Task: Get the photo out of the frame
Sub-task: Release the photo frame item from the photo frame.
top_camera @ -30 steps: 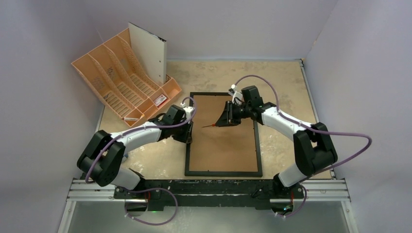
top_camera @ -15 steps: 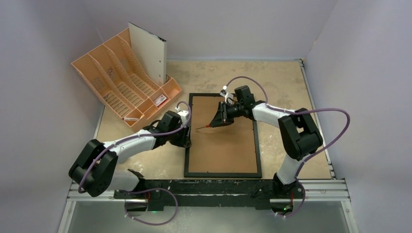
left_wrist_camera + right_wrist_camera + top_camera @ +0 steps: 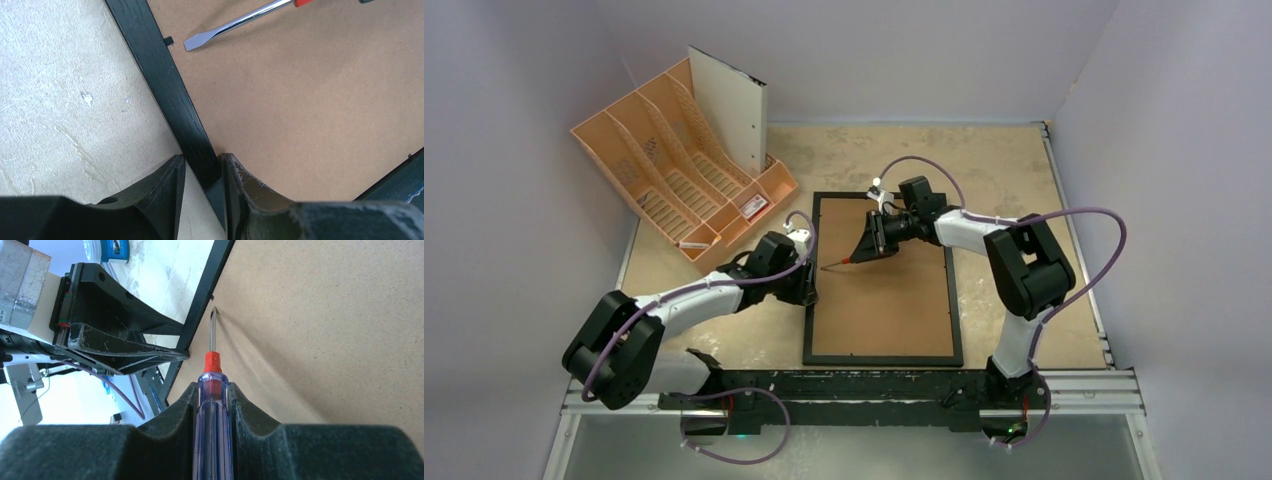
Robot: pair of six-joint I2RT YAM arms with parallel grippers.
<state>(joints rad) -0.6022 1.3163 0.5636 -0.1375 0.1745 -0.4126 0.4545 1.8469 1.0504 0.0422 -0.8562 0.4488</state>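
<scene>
We pinch the left rail of the frame (image 3: pixel 161 75) in our left gripper (image 3: pixel 202 164) to steady it, and clamp the screwdriver (image 3: pixel 212 435) in our right gripper (image 3: pixel 213 390), blade aimed at a retaining tab (image 3: pixel 168 39).

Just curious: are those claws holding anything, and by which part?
Right gripper: the screwdriver, by its blue handle. Left gripper: the frame, by its left rail.

L arm (image 3: pixel 694 290), R arm (image 3: pixel 969 229): white links, black joints, purple cables (image 3: pixel 916 159); L pincer (image 3: pixel 202 159) black, scuffed.
</scene>
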